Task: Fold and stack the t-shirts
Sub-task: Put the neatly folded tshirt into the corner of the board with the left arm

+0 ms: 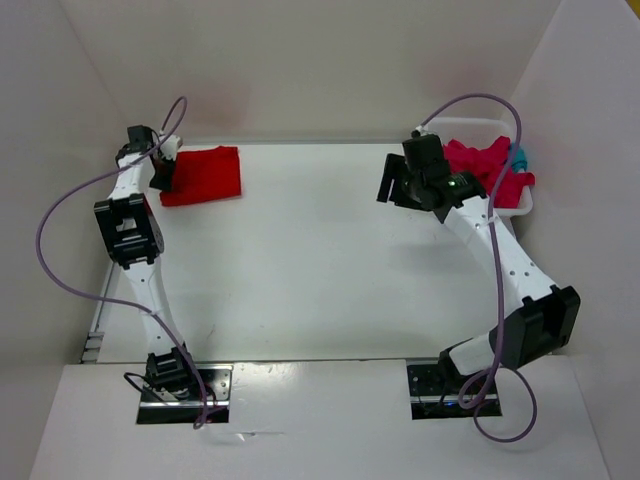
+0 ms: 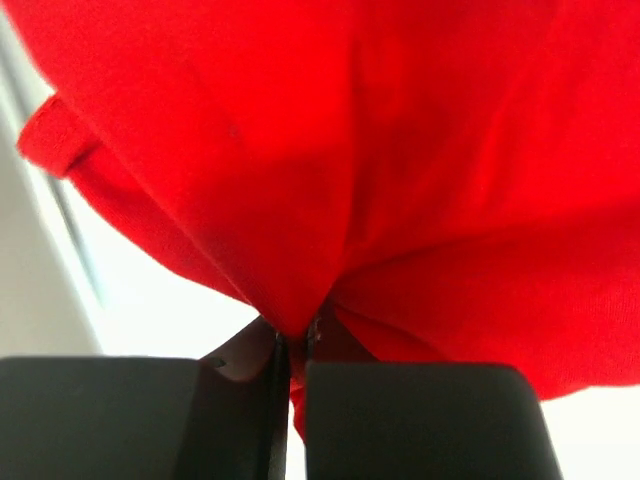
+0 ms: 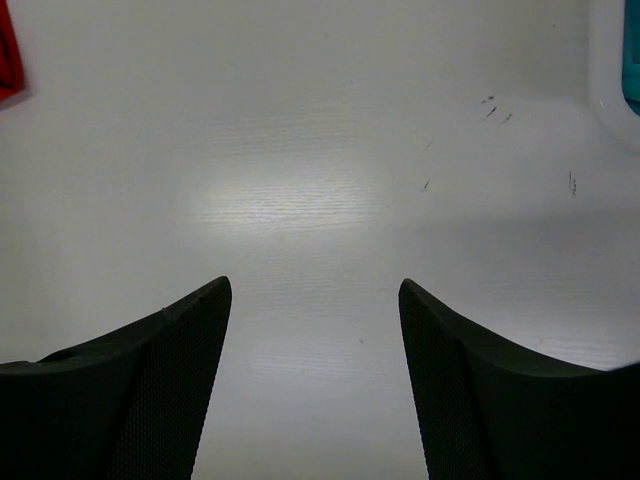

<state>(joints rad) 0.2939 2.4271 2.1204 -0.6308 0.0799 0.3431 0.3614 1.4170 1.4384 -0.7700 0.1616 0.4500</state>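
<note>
**Left gripper pinches red shirt at the far-left corner**

The bright red t-shirt (image 1: 203,175) lies folded into a rough rectangle at the far-left corner of the white table (image 1: 320,260). Its matte cotton is gathered into soft creases where the left gripper (image 2: 294,345) is clamped tight on a bunched edge, a hemmed fold showing at the side. The right gripper (image 1: 400,190) hangs over bare tabletop with its dark, finely textured fingers (image 3: 150,390) spread wide and holding nothing. Just behind it, the white plastic basket (image 1: 522,211) at the far-right corner holds the crumpled crimson-pink t-shirt (image 1: 485,165), with a sliver of the teal t-shirt (image 1: 519,156) beside it.
</note>
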